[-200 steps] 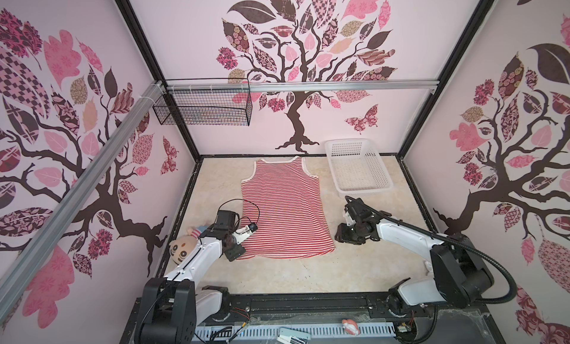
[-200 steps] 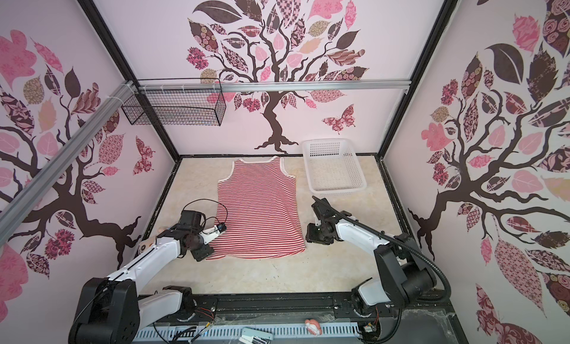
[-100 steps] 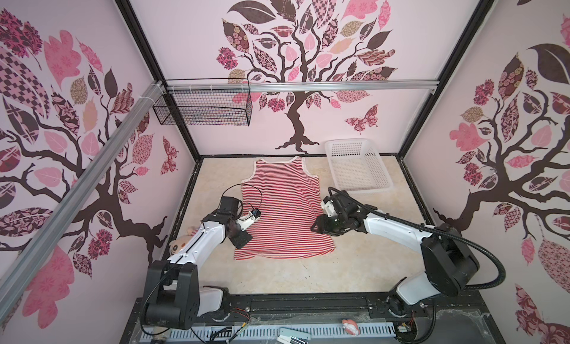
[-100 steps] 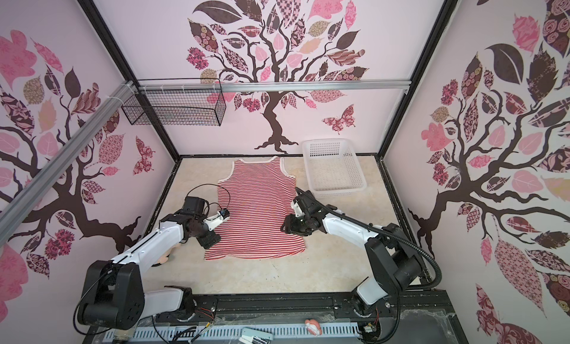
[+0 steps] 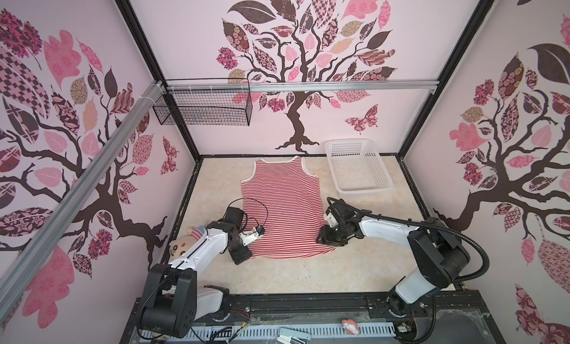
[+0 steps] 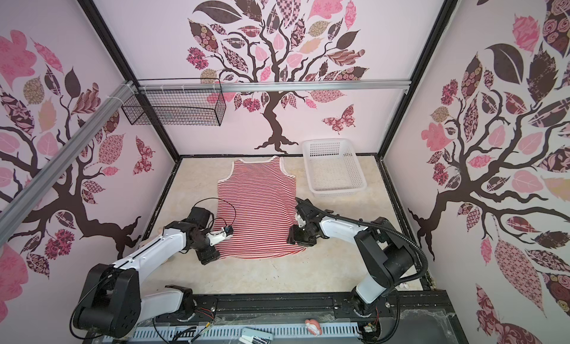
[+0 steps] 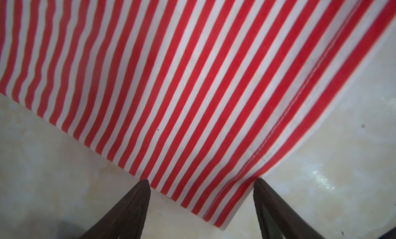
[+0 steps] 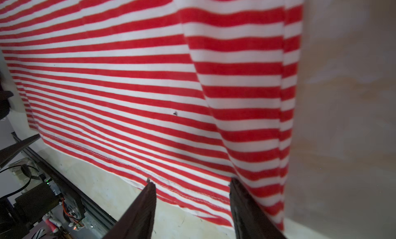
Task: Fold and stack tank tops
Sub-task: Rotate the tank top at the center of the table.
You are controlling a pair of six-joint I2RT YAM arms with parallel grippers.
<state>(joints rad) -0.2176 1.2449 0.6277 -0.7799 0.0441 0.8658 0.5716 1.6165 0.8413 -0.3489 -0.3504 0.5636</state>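
Pink walls with tree decals box in a beige marbled surface [image 5: 277, 274]. We note one tank top [image 5: 282, 210] flat at centre, long axis running front to back, neck toward the rear wall, hem toward the arms. White basket [image 5: 357, 169] near its right side, apart. Left end effector [image 7: 201, 184] released, jaws spread astride the near-left hem corner. Right end effector [image 8: 191, 184] likewise released at the near-right corner.

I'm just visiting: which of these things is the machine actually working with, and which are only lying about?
In the job: striped tank top, spread flat; left gripper and right gripper, both open at its hem.
Lying about: white plastic basket, empty; hanging wire basket; soft doll.
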